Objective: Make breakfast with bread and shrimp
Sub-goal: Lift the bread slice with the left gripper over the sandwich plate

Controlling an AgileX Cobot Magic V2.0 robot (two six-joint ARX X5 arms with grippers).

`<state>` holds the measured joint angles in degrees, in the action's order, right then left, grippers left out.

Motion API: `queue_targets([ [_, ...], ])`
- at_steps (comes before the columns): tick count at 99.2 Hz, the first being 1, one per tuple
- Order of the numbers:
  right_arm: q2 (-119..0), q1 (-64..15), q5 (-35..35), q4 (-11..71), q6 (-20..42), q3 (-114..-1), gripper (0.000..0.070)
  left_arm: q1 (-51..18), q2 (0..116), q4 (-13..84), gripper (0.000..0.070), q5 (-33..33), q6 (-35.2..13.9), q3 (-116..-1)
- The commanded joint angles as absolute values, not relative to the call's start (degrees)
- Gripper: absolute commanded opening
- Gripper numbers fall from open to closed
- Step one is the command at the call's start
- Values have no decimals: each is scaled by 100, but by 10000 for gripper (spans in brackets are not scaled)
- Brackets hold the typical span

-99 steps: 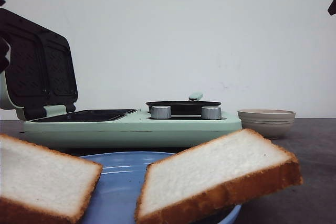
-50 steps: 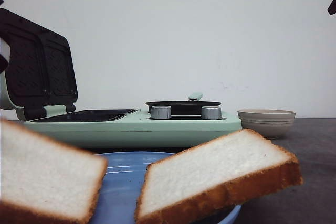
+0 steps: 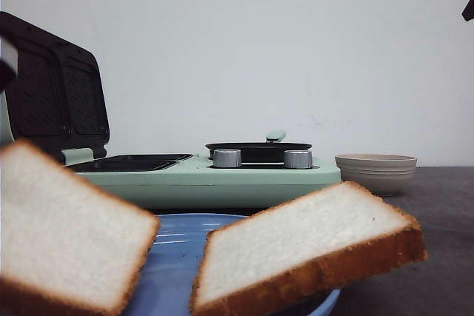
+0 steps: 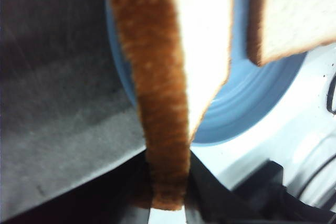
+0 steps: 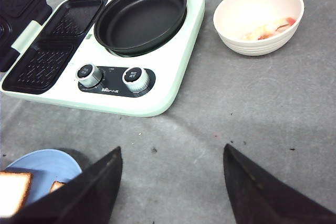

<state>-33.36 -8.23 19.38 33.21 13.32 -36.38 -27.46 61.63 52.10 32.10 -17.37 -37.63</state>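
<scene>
The left gripper (image 4: 168, 211) is closed narrowly on the crust edge of one bread slice (image 3: 67, 234), which is held tilted above the blue plate (image 3: 174, 253), its raised edge toward the sandwich maker (image 3: 185, 175). In the left wrist view the slice is seen edge-on, its brown crust running lengthwise away from the gripper. The second slice (image 3: 304, 246) is seen leaning on the plate, sloping up to the right, with white crumb and golden crust. The right gripper (image 5: 170, 182) is held wide open above the table (image 5: 252, 108), touching nothing. Pinkish shrimp (image 5: 270, 27) are seen in the beige bowl (image 5: 257, 17), beside the maker's black pan (image 5: 140, 17).
</scene>
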Motion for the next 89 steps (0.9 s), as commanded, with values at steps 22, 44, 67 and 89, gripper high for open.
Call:
queue_targets([
  [22,-3363,-838,1944,3262,1275,-3730,377,-3210,5760,5153,4,1415,-1039,-4871],
  [44,-3363,-838,1944,3260,1260,-3730,377,-3660,5861,4849,4,-1337,873,-6071],
  [67,-3361,-838,1946,3262,1262,-3730,377,-3649,6416,4237,3,-2587,2720,-6425],
  [89,-3361,-838,1946,3262,1260,-3730,377,-3542,7319,2965,3,-3232,4217,-6434],
])
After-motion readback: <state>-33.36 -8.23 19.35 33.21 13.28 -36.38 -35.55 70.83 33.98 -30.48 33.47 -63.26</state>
